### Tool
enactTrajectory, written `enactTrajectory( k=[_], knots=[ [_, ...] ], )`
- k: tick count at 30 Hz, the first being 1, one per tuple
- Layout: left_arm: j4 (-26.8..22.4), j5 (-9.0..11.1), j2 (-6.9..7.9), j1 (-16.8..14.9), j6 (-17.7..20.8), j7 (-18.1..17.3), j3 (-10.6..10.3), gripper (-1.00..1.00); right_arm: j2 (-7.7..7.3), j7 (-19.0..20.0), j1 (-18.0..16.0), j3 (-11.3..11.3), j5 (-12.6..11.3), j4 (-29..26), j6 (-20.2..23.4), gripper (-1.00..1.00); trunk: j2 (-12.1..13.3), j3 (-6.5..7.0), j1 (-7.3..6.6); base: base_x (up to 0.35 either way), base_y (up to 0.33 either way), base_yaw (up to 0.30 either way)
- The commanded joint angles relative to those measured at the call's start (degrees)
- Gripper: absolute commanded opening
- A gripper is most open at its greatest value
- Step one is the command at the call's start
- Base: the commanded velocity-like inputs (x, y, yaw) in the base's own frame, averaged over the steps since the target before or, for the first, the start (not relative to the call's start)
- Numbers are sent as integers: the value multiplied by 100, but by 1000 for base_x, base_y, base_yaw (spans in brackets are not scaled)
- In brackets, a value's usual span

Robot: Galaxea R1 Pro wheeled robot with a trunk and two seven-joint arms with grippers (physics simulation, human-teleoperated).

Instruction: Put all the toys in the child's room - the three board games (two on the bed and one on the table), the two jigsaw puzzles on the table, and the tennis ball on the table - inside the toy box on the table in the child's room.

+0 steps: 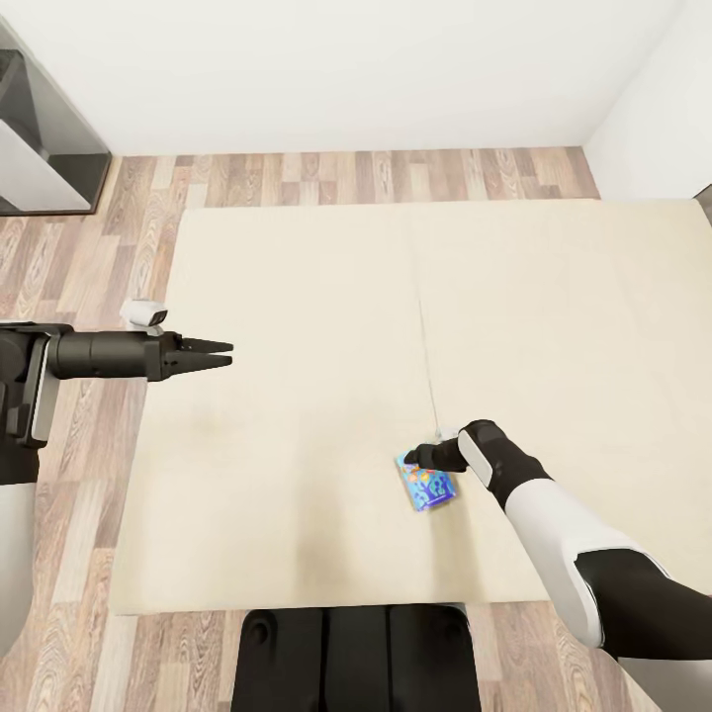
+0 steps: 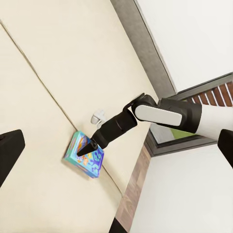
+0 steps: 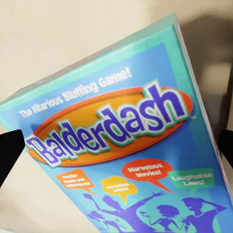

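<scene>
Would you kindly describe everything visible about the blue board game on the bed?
The blue board game is a small flat card box with a teal border, printed "Balderdash" in purple on an orange oval, with speech bubbles and purple silhouettes below. It lies flat, face up, on the beige mattress of the bed, over its centre seam. The right gripper is down at its edge; contact cannot be confirmed.

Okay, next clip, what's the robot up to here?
The robot stands at the bed, with its right pincer lowered right onto a blue Balderdash board game that lies on the beige mattress. Whether the pincer has closed on the box cannot be told. The left pincer is held out over the mattress, its fingers wide apart and holding nothing.
</scene>
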Motion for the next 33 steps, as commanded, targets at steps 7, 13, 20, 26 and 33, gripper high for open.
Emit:
enactTrajectory(
  k=[7,13,20,26,33],
  knots=[
    [-1,0,1,-2,61,-18,-8,100,-2,-10,-2,34,-40,-5,20,100,-9,-6,3,0,4,0],
    [-1,0,2,-2,61,-18,1,100,1,-10,-2,34,-40,-5,20,100,-9,-6,3,0,26,0],
    [-1,0,3,-2,61,-18,-7,100,3,-11,-2,34,-40,-5,20,100,-9,-6,3,-27,112,0],
    [-1,0,9,-2,61,-18,19,100,10,-18,-3,34,-40,-5,20,100,-9,-6,3,-9,38,0],
    [-1,0,11,-2,61,-18,23,100,12,-15,-2,34,-40,-5,20,100,-9,-6,3,-1,4,0]
  ],
)
